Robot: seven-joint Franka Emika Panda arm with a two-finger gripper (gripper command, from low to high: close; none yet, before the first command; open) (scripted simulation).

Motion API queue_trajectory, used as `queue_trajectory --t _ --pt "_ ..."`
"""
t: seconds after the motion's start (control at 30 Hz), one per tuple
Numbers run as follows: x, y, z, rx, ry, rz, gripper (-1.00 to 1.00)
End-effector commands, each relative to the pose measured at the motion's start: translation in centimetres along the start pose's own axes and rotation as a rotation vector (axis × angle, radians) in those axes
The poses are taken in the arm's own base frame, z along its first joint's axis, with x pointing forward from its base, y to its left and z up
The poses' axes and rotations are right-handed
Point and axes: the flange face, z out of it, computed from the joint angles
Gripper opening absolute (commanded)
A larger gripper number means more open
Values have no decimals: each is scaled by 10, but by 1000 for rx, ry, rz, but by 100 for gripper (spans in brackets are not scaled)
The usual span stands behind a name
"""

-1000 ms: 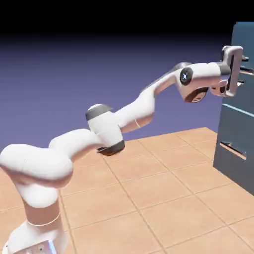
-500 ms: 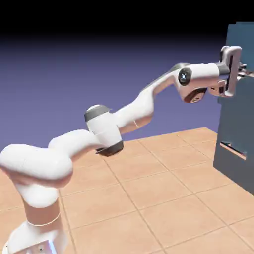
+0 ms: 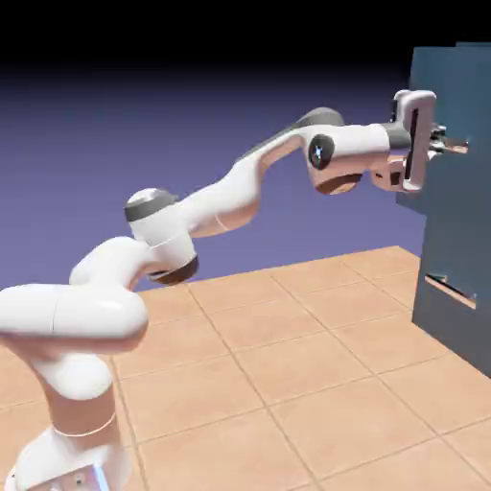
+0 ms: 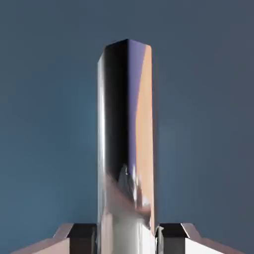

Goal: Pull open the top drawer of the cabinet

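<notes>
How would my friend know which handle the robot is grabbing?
Find the tall blue cabinet at the exterior view's right. On its top drawer, which sticks out, is a shiny bar handle. The robot's gripper is closed on it, while the lower handle has nothing holding it.

Compared with a second ago, your top drawer (image 3: 451, 105) has come out of the cabinet (image 3: 465, 240): its front now stands forward of the lower part, further toward the exterior view's left, where it sat nearly in line before. The bar handle (image 3: 455, 146) has moved the same way, along with your pincer (image 3: 439, 142). Your arm (image 3: 225, 201) has drawn back from its longer reach, its middle joints shifted toward the exterior view's left and the elbow bent more. More of the drawer's underside edge and side now shows past the cabinet's body.
</notes>
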Motion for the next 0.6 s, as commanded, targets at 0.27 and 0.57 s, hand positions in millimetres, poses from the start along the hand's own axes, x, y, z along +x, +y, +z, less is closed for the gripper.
queue_trajectory --t 0.27,0.57 --pt "0 0 -88 -2 2 -1 -100" --pt "-1 0 -166 -1 2 -2 100"
